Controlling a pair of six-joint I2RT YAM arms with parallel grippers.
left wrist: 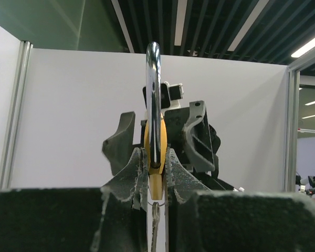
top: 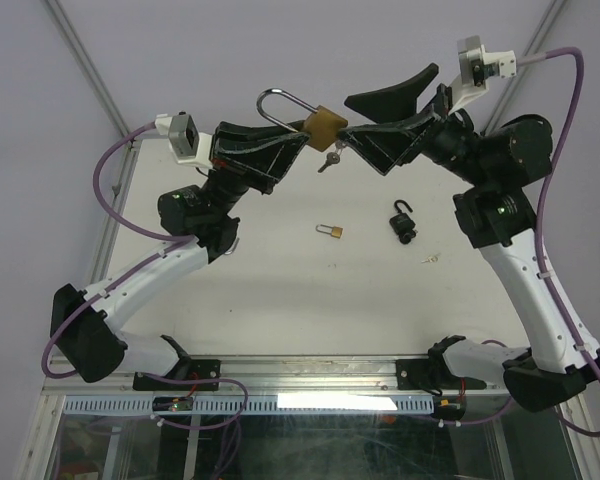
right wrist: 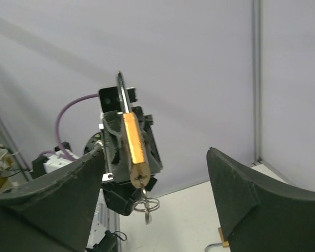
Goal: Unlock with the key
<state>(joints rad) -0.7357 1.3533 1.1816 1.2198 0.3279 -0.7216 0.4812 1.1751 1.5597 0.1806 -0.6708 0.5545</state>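
- the brass padlock [top: 325, 125] is held raised above the far part of the table [top: 280, 290], its body pinched in the left gripper [top: 302, 138].
- a key [top: 327, 160] is seen hanging from its underside.
- the right gripper [top: 345, 117] is spread wide just beside the padlock, with nothing gripped.
- a small brass padlock [top: 330, 231] and a black padlock [top: 404, 222] are seen lying near the table's middle.

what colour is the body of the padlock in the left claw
The padlock body is brass yellow, clearest in the right wrist view.
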